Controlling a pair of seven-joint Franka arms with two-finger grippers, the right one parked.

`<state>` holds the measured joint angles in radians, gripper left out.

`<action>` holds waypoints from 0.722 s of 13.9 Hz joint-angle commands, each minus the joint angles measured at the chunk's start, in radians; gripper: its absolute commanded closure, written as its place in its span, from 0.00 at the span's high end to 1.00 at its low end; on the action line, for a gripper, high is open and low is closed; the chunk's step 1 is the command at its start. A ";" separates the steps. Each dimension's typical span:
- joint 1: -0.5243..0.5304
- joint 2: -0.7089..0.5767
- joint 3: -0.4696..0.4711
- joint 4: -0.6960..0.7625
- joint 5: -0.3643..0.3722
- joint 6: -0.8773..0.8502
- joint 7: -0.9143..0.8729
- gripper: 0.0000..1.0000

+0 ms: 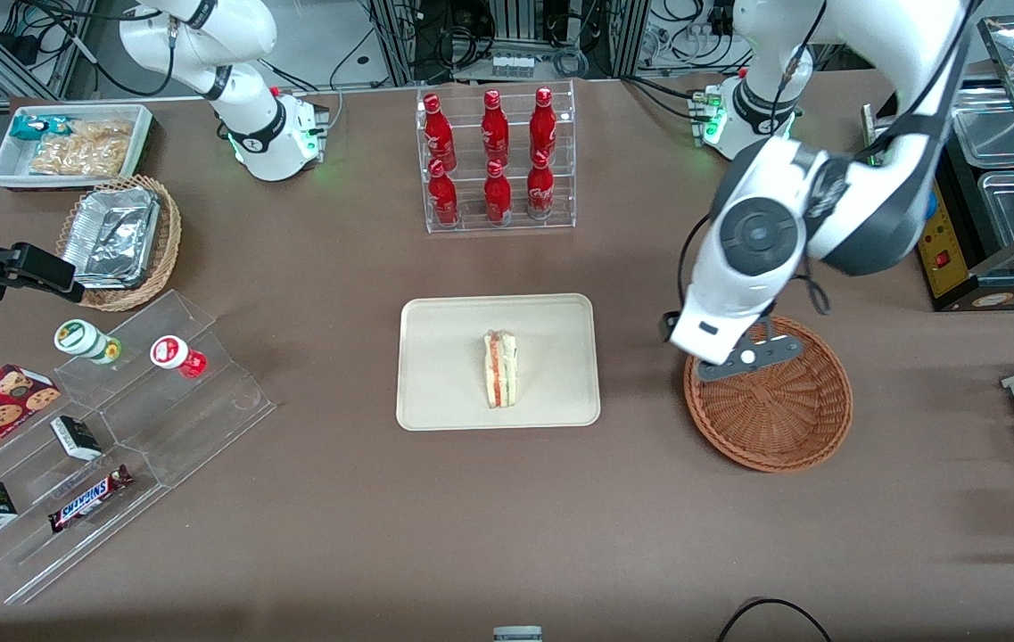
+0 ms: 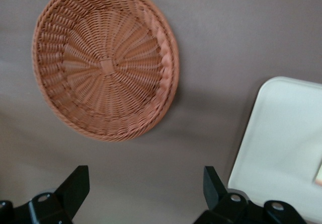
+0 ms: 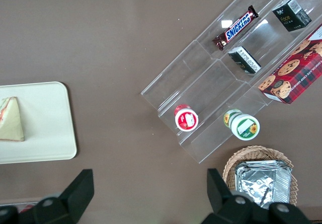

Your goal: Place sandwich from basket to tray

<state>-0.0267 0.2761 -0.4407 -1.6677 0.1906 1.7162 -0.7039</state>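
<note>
The sandwich (image 1: 500, 369), a pale triangular wedge with red and green filling, lies in the middle of the cream tray (image 1: 444, 357). It also shows on the tray in the right wrist view (image 3: 11, 119). The reddish-brown wicker basket (image 1: 774, 410) is empty and stands beside the tray toward the working arm's end. My left arm's gripper (image 2: 146, 176) is open and empty. It hangs above the bare table between the basket (image 2: 105, 63) and the tray (image 2: 282, 133), over the basket's rim nearest the tray in the front view (image 1: 698, 343).
A clear rack of red bottles (image 1: 496, 160) stands farther from the front camera than the tray. A stepped acrylic stand with snacks (image 1: 114, 446), a tan basket with foil containers (image 1: 119, 241) and a white snack bin (image 1: 70, 143) lie toward the parked arm's end.
</note>
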 commanded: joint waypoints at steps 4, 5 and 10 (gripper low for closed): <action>0.088 -0.204 0.143 -0.037 -0.164 -0.170 0.421 1.00; 0.087 -0.225 0.187 -0.023 -0.172 -0.193 0.485 1.00; 0.087 -0.230 0.299 0.140 -0.172 -0.264 0.610 1.00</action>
<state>0.0642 0.0361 -0.1633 -1.5934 0.0410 1.4793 -0.1131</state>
